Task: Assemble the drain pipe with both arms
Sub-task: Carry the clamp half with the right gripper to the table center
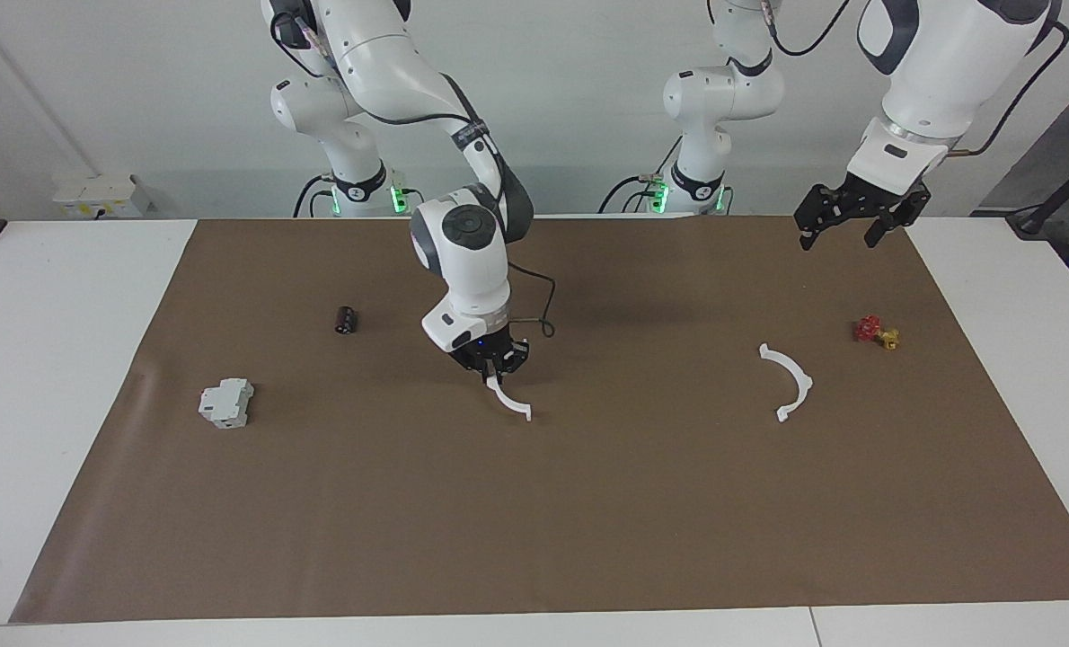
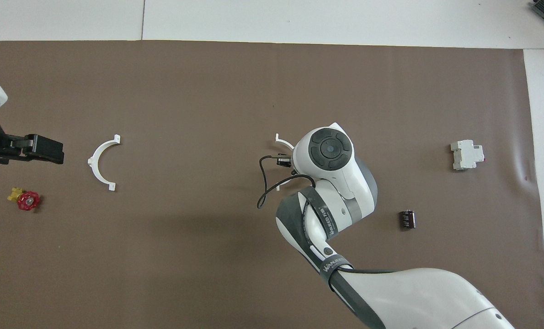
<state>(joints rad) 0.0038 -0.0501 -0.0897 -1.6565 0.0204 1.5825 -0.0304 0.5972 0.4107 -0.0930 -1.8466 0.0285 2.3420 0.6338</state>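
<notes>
While the brown mat (image 1: 588,539) is spread over most of the white table (image 1: 49,404), the drain pipe is seen in two separate halves, well apart from each other. One white half-ring (image 1: 509,400) is found near the middle of the table, and the right gripper (image 1: 494,364) is lowered onto its middle, its fingers closed there. In the overhead view most of this arc is hidden under the right arm's wrist, and only its two tips are shown.

The second half-ring (image 1: 790,382) is laid flat on the mat toward the left arm's end of the table, untouched. In the overhead view its tabs (image 2: 103,162) are seen at both ends, with the open side turned toward the table's middle.

The left gripper (image 1: 844,220) is held raised over the mat near the left arm's end of the table, with its fingers spread apart and nothing between them.

A small red and yellow valve (image 1: 876,332) is placed beside the second half-ring, closer to the left arm's end edge. A black cylinder (image 1: 346,319) and a grey-white boxy block (image 1: 226,403) are set toward the right arm's end, the block closer to that end edge and farther from the robots than the cylinder.
</notes>
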